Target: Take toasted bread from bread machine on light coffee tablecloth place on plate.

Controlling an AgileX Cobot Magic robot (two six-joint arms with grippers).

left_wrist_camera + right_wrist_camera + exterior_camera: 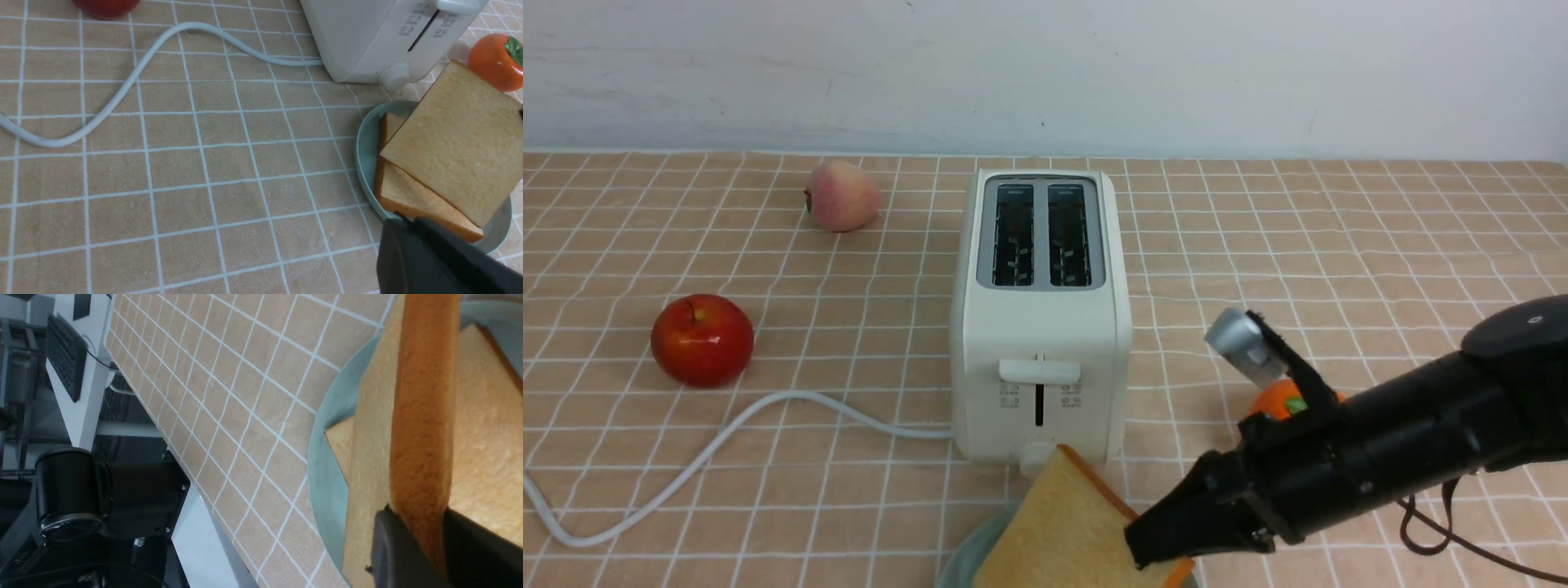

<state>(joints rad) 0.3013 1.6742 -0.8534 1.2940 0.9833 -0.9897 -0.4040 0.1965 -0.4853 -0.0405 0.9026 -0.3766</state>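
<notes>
On the cloth point(204, 171) the toaster point(1040, 327) stands empty. 1 flat slice point(408, 192) lies on the plate point(365, 155). My right hand point(425, 539) is clamped on the crust of the 2nd slice point(457, 143), tilted above it. Released this steep, it could topple past the rim.

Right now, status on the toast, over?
Left gripper shut. Right gripper shut on second slice, tilted over plate; first slice lies on it. Nothing blocking.
</notes>
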